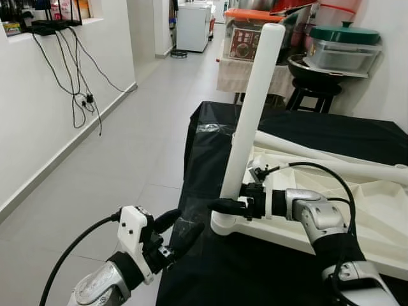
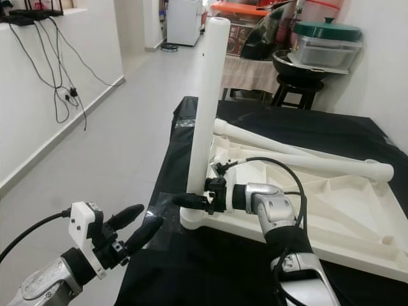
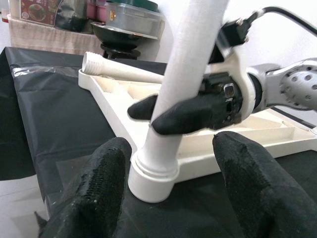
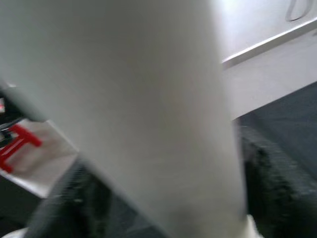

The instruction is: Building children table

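White plastic tabletop (image 1: 376, 220) lying upside down on black sheeting (image 1: 306, 134) spread over the table. One white leg (image 1: 250, 121) standing upright in the corner socket (image 1: 220, 224) nearest the robot, leaning slightly. Two more legs (image 1: 331, 159) lying loose across the ribbed underside.

Right gripper (image 1: 231, 206) clamped on the upright leg just above the socket, one black finger on each side of the tube, wrist reaching in level from the right. In the right wrist view, mostly a blurred white surface (image 4: 143, 109), probably that same leg close against the lens, dark fingers (image 4: 277, 183) at either side.

Left gripper (image 1: 177, 231) poised low at the table's near left edge, fingers spread wide and holding nothing, pointed toward the socket but apart from it.

Behind the table: a stool (image 1: 312, 95) carrying a dark wok and a green-lidded container (image 1: 344, 44). Cables (image 1: 73, 76) dangling on the left wall above pale floor tiles.
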Controlling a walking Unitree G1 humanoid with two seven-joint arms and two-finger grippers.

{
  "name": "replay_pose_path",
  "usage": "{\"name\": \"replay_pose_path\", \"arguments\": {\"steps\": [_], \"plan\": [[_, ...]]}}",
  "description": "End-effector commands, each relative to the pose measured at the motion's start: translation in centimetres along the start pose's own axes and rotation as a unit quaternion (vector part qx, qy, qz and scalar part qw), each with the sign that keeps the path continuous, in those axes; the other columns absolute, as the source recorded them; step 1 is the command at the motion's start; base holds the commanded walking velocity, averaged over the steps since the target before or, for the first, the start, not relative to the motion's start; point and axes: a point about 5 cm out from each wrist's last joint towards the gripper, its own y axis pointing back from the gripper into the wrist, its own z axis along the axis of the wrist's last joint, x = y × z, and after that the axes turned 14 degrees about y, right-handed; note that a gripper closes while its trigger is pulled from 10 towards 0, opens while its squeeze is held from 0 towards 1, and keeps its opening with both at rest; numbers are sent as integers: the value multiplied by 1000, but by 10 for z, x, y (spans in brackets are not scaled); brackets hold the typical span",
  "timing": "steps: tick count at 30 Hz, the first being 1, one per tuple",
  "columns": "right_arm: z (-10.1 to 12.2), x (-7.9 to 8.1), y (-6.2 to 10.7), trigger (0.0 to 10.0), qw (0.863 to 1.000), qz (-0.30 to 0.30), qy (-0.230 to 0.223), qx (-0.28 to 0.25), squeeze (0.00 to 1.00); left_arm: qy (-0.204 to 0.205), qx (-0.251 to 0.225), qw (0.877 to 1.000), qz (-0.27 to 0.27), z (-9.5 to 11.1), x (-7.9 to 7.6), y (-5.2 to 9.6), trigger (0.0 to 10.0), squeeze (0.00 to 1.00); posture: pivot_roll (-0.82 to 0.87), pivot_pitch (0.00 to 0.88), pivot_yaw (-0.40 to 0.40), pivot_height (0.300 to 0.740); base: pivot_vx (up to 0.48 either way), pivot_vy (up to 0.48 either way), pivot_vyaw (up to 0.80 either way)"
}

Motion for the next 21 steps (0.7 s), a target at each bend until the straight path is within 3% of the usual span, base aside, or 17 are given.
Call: {"name": "replay_pose_path", "arguments": {"steps": [1,4,6,7,8,9,10,11,12,13,14,15,16,18,21], "plan": [[-1,3,-7,0,1000,25,-4,-8,0,1,-1,1000,0,-1,-1,-1,10000,0,110,0,-96,740,0,0,0],[-1,1,-7,0,1000,23,-5,-11,0,1,-1,1000,0,-1,-1,-1,10000,0,110,0,-96,740,0,0,0],[-2,-10,-2,0,998,-64,4,-22,0,2,-2,1000,-1,-1,-2,-2,10000,0,106,0,-97,740,0,0,0],[-2,-10,-2,0,998,-64,4,-22,0,2,-2,1000,-1,-1,-2,-2,10000,0,106,0,-97,740,0,0,0],[-2,-16,1,0,991,-133,10,-23,0,2,-2,1000,-1,-1,-2,-1,10000,0,114,0,-104,740,0,0,0],[-2,-16,1,0,991,-133,10,-23,0,2,-2,1000,-1,-1,-2,-1,10000,0,114,0,-104,740,0,0,0],[-2,-20,3,0,984,-176,12,-23,0,2,-2,1000,-1,-1,-2,-1,10000,0,116,0,-107,740,0,0,0],[-3,-30,11,0,947,-320,22,-6,0,1,-2,1000,-1,0,-3,0,10000,0,118,0,-113,740,0,0,0],[-4,-32,28,0,869,-495,-1,-22,0,1,-3,1000,0,0,-3,1,10000,0,112,0,-113,740,0,0,0],[-9,-24,42,0,808,-588,-27,-31,0,1,-3,1000,1,1,-3,2,10000,0,101,0,-106,740,0,0,0],[-9,-24,42,0,808,-588,-27,-31,0,1,-3,1000,1,1,-3,2,10000,0,101,0,-106,740,0,0,0],[-14,-5,40,0,789,-613,-24,-31,0,1,-4,1000,1,2,-2,3,10000,0,89,0,-86,740,0,0,0],[-14,-5,40,0,789,-613,-24,-31,0,1,-4,1000,1,2,-2,3,10000,0,89,0,-86,740,0,0,0],[-13,17,18,0,822,-568,-3,-37,0,3,-2,1000,0,2,-1,3,10000,0,88,0,-81,740,0,0,0],[-12,17,13,0,829,-558,4,-40,0,5,1,1000,-4,2,-1,2,10000,0,107,0,-94,740,0,0,0]]}}
